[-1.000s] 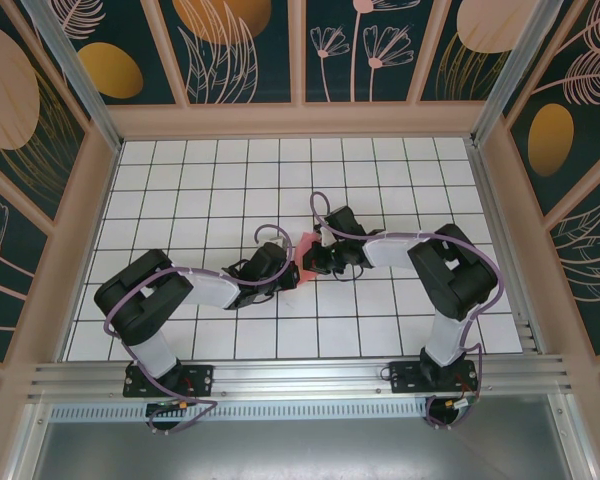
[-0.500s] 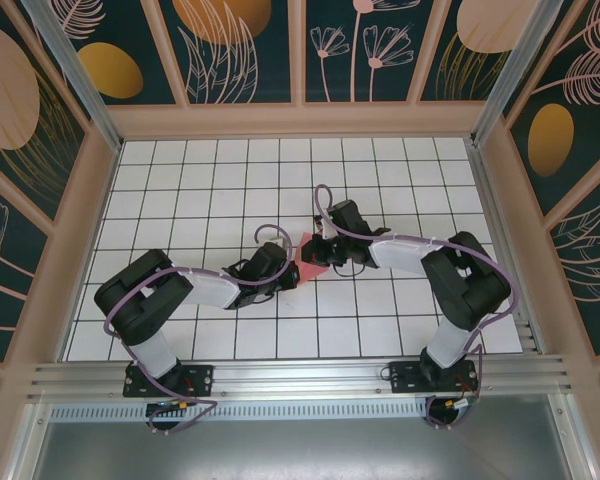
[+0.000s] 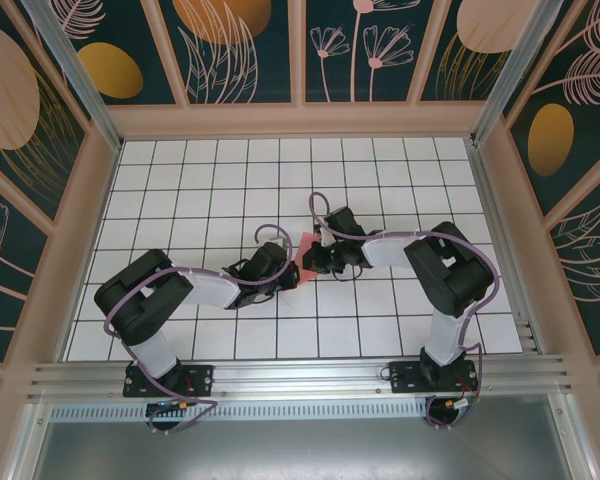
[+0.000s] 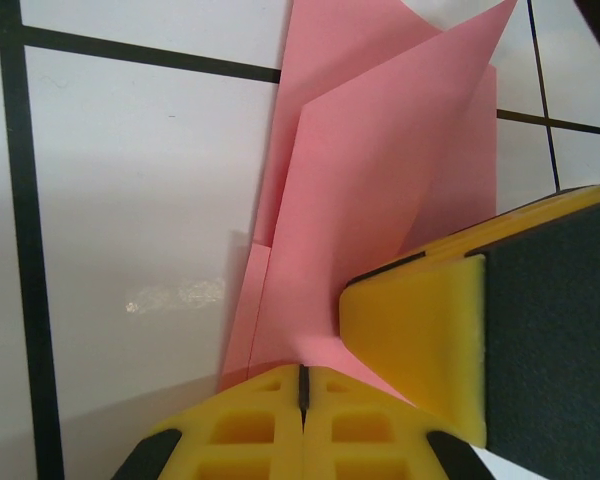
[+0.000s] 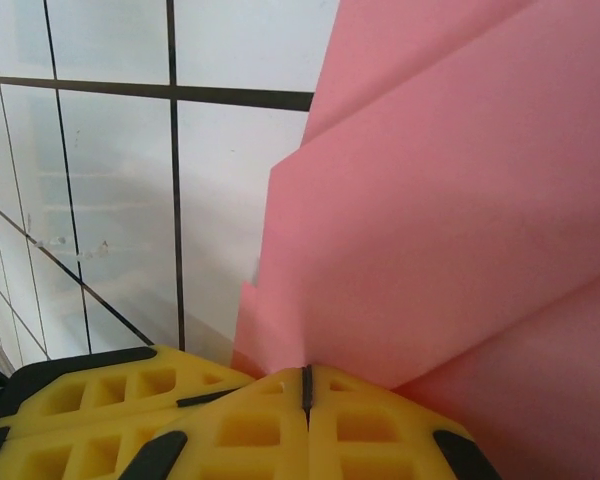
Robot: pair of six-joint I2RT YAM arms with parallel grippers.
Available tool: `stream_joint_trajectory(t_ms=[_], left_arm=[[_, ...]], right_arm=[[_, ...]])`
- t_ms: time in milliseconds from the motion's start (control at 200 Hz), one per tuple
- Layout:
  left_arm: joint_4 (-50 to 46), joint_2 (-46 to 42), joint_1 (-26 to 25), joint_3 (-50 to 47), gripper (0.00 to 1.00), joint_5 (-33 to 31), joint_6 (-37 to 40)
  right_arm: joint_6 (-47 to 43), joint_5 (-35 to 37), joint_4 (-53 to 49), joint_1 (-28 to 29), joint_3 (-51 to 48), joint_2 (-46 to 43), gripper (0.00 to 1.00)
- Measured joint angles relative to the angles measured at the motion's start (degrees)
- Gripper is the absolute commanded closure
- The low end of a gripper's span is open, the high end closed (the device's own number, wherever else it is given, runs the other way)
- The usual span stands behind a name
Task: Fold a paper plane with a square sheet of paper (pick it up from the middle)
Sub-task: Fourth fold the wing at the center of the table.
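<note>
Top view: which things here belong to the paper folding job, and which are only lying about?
Job: partly folded pink paper; left end effector and right end effector, both shut on it.
Only surroundings: white gridded table; patterned walls.

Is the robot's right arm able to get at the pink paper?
Yes, it seems so: the right fingers are pinched shut on the thin pink folded sheet of paper, nothing in the way. The left fingers grip it too.
</note>
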Motion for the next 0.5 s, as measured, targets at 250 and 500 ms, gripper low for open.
stream_joint_trajectory(t_ms=[250, 500], left_arm=[[-0.07, -0.02, 0.00, 0.00, 1.00, 0.09, 0.02], [-0.04, 0.00, 0.00, -0.02, 1.00, 0.26, 0.04]], right_arm=[[-1.03, -0.02, -0.28, -1.05, 0.92, 0.98, 0.97], [-1.66, -1.31, -1.11, -2.05, 2.01, 1.97, 0.97]])
